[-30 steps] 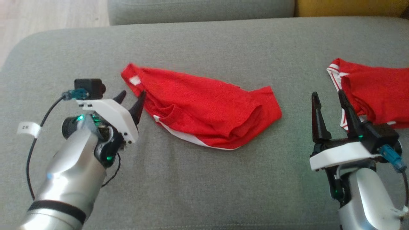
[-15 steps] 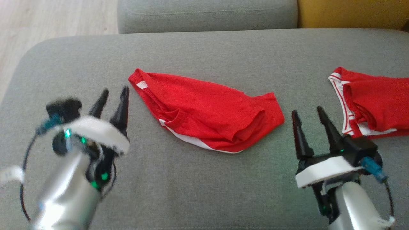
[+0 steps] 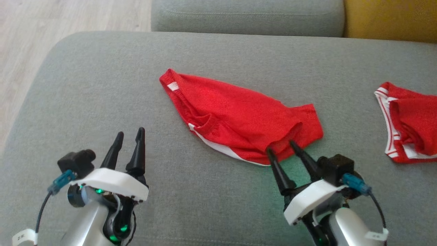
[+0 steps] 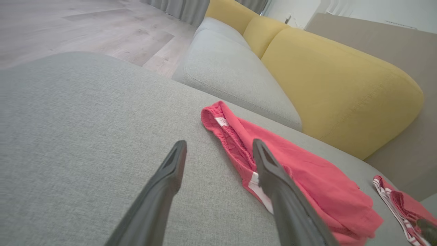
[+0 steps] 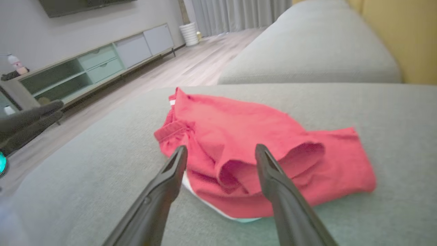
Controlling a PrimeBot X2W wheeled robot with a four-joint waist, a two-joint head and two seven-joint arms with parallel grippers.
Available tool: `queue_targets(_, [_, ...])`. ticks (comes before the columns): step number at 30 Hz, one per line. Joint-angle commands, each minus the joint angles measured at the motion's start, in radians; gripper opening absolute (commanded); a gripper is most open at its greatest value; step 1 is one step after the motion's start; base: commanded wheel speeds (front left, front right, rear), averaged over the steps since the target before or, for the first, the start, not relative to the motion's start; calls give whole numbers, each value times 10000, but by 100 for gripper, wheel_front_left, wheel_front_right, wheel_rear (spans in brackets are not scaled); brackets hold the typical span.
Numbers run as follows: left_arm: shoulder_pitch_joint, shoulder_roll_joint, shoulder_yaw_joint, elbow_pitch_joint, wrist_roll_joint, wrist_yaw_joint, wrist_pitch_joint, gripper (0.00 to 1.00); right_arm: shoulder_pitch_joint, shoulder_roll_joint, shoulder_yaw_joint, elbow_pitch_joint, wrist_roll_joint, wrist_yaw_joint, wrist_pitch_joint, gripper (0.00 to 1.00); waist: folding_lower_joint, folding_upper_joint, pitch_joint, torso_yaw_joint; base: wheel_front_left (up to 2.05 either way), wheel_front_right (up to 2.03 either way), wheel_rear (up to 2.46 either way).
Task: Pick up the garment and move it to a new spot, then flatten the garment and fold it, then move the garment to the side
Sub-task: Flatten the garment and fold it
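The garment (image 3: 239,114), red shorts with a white-trimmed hem, lies crumpled in the middle of the grey sofa seat (image 3: 102,85). My right gripper (image 3: 281,147) is open, its fingertips at the garment's near right hem. In the right wrist view the right gripper (image 5: 222,147) has its two fingers either side of a raised fold of the garment (image 5: 245,133), with nothing clamped. My left gripper (image 3: 129,132) stands open over bare seat, well to the left of the garment and nearer me. In the left wrist view the left gripper (image 4: 219,142) has the garment (image 4: 300,164) lying ahead to the right.
A second red garment with white stripes (image 3: 409,123) lies at the seat's right edge. Behind the seat are a grey cushion (image 3: 245,15) and a yellow cushion (image 3: 389,18). Wooden floor (image 3: 51,24) lies past the seat's rounded left edge.
The head camera has shifted. My left gripper has drawn back from the garment's left end towards me. My right gripper has moved left, from the second garment to this garment's near right hem.
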Motion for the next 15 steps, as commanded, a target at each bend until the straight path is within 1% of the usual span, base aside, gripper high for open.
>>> queue_targets(1, [-311, 73, 537, -367, 123, 7, -122, 100, -236, -20, 308, -231, 223, 33, 196, 100, 0, 0, 78, 140, 0, 0, 0])
queue_targets(9, [-313, -231, 575, -194, 423, -183, -123, 100, -722, -76, 515, 496, 785, 33, 978, 100, 0, 0, 385, 564, 0, 0, 0])
queue_targets(15, [-467, -417, 627, -53, 609, -272, -123, 100, -1185, -141, 459, 901, 1104, 33, 907, 100, 0, 0, 673, 803, 0, 0, 0])
